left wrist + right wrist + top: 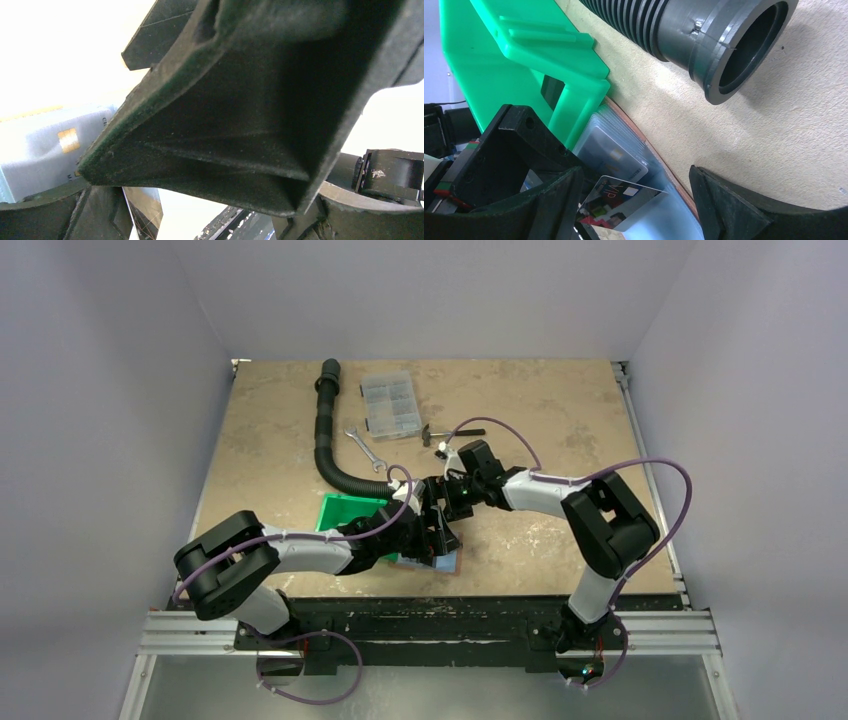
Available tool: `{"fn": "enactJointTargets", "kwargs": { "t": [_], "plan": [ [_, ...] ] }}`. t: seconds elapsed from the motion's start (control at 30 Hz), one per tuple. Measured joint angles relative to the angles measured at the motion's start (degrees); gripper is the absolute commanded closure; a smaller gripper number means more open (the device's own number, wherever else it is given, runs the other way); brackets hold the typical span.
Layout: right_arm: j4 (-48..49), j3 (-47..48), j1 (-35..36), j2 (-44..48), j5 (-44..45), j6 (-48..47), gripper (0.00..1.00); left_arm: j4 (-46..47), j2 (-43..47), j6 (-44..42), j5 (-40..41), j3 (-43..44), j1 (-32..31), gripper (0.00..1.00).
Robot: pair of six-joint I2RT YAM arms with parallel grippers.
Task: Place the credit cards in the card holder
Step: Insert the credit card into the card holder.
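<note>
The card holder [452, 562] lies open near the table's front edge, its grey-blue inside [684, 217] up, against the green bin. A pale card with a gold chip [616, 150] sits in its pocket; it also shows in the left wrist view [45, 155]. A dark VIP card [624, 200] stands tilted over the holder, leaning by my right gripper's left finger [554, 205]. My right gripper [639, 210] is open around it. My left gripper [432, 538] is just beside it, jaws apart [210, 220], with a card edge [145, 210] by its left finger. The right gripper's finger [240, 100] fills the left wrist view.
The green bin [345, 512] touches the holder's left side [499, 60]. A black ribbed hose [325, 430] curves from the back to the bin, its mouth [744, 45] close by. A clear compartment box [390, 405], a wrench [365, 448] and a small hammer [450, 432] lie behind.
</note>
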State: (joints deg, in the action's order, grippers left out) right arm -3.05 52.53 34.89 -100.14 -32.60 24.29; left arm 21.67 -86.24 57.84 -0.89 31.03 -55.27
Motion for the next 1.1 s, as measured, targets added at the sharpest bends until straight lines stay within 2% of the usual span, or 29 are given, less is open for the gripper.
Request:
{"fn": "enactJointTargets", "kwargs": {
  "t": [0.43,0.67,1.1],
  "plan": [
    [-1.68,0.5,1.51,0.35,4.85,-2.49,0.26,-0.13,0.04,-0.02,-0.17,0.02,0.0,0.1],
    [-1.29,-0.13,1.99,0.92,6.69,-3.87,0.27,-1.86,1.09,-0.02,-0.2,0.02,0.0,0.1],
    [-0.79,-0.57,2.82,1.75,10.78,-5.46,0.27,-10.54,4.72,-1.68,1.62,2.1,0.0,0.1]
  ]
}}
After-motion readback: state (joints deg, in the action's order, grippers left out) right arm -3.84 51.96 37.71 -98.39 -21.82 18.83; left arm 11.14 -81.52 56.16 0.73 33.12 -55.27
